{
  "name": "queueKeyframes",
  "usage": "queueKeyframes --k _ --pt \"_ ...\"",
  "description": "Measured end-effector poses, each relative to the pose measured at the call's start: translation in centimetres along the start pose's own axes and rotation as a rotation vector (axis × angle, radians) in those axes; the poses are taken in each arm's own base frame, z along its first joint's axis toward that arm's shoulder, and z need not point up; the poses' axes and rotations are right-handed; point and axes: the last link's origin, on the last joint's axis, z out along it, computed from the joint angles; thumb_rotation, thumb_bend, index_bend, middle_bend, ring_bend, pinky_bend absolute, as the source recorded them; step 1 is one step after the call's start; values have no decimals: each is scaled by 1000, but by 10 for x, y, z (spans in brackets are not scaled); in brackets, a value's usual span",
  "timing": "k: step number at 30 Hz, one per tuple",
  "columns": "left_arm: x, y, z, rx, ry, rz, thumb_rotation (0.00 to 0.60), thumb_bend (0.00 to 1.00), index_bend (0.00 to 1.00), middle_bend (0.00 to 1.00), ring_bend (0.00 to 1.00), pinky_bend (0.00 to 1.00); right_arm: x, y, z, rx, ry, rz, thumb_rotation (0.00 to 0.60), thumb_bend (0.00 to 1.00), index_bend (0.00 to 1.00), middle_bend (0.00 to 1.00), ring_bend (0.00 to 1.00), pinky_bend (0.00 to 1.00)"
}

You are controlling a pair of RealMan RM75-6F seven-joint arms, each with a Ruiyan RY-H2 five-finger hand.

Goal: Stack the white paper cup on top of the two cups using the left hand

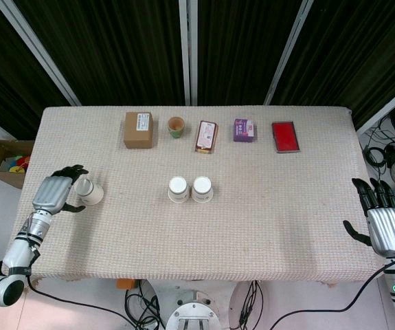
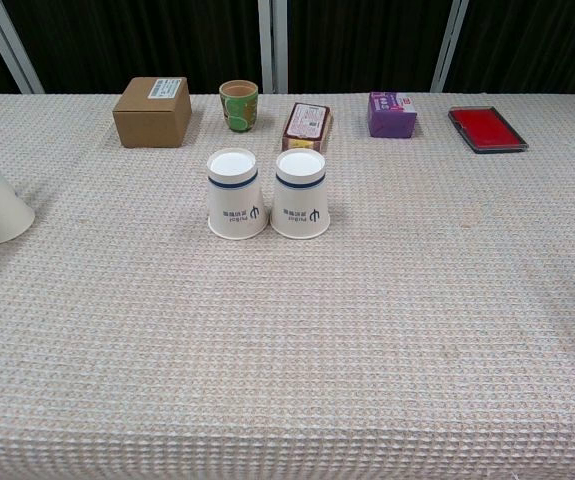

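- the left hand (image 1: 54, 193), a silver-backed hand with black fingers, is wrapping around the loose white paper cup with a blue band (image 1: 89, 190) near the table's left edge; the fingers are curling on both sides of the cup, so it looks about to be gripped, though the chest view is showing only a fingertip at the frame's edge.
- that cup is sitting upside down and tilting slightly, its rim looking still down on the beige woven tablecloth (image 1: 266, 227), so lifting is not yet done.
- the two upturned white paper cups (image 1: 189, 189) are standing side by side, touching, at the table's middle, well apart from the loose cup, with nothing on top of them.
- the right hand (image 1: 384, 221) is resting at the table's right edge, fingers spread, holding nothing.
- judging from this, the grasp is being made; the lift, the carry to the middle and the placing across the pair are all remaining.
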Motion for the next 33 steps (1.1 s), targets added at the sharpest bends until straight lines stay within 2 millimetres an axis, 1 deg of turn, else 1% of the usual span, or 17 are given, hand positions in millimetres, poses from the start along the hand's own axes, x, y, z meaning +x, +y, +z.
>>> queueKeyframes --k 7,13,18,21,24,27,30,33 --pt "5 0 1 -6 -4 21 600 207 215 133 144 227 0 2 -1 -1 2 3 600 176 0 122 0 53" --pt "8 0 3 -3 -27 39 600 267 231 152 157 232 -1 3 -3 -4 7 12 600 176 0 127 0 53" --pt "8 -3 9 9 -47 49 600 333 265 196 196 276 -4 6 -5 -13 2 19 600 176 0 129 0 52" --pt "6 -4 12 15 -55 56 600 338 296 243 232 306 -5 7 -6 -17 0 23 600 176 0 129 0 53" --pt "6 -4 15 19 -54 50 600 338 361 339 307 350 -6 8 -6 -21 2 25 600 176 0 132 0 53" --pt "5 -3 18 14 -50 39 600 339 417 405 355 385 -6 8 -6 -20 2 26 600 176 0 132 0 53" --pt "7 2 18 -5 -42 32 600 338 429 442 383 392 -6 8 -5 -19 1 24 600 176 0 133 0 52" --pt "16 10 16 -36 -18 25 600 339 429 445 384 392 -6 8 -5 -19 3 22 600 176 0 133 0 52"
